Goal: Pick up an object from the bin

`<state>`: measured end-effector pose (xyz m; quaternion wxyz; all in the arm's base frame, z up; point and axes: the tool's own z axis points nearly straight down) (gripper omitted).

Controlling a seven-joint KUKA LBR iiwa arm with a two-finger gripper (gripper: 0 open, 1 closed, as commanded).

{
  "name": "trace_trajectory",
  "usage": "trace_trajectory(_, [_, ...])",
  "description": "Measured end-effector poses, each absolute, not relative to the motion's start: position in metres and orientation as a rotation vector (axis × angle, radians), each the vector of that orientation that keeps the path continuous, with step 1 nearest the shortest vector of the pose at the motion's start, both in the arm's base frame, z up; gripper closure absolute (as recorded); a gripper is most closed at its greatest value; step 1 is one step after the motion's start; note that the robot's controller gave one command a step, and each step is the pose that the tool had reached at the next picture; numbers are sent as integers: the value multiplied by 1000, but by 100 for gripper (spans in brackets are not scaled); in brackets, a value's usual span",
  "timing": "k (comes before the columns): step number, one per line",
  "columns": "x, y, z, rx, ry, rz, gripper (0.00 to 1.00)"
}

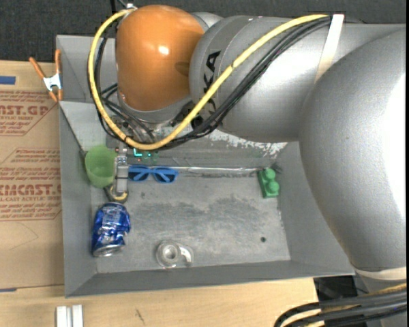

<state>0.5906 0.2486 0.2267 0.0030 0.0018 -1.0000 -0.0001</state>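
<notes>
Gripper (119,186) low in the bin (211,216), pointing straight down under the orange cover (157,56) and its yellow and black cables (99,43), probably so as to take a thing from above. Impossible to tell whether open or closed: tip small and half hidden below the wrist. Nothing clearly seen held, and no sure contact with the floor either. Just beside it, toward the view's left, a green cup (99,166), close to the sloped wall, perhaps touching the tool, perhaps only very near. Just on the other side, toward the view's right, sunglasses (154,176), blue, flat on the floor, one end very near the tool. So the tool between these two, with no clear sign of the intended one; cup the likelier, to judge by closeness, but only a guess. A little below the tool in the view, apart from it, a crushed blue can (110,229) on its side. Farther, toward the lower edge, a silvery ring (170,254). Well apart, across the bare floor toward the right, a green block (268,183). Things spread loosely and not heaped, so probably room enough around each for a clean descent. Picking not yet done: all things down in the bin.
</notes>
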Motion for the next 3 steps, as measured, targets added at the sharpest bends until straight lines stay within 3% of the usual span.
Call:
trace_trajectory(1, [535,214,116,329,-3118,3,0])
trace_trajectory(2, [525,233,67,283,-3126,-1,0])
trace_trajectory(3, [527,232,70,282,-3130,-2,100])
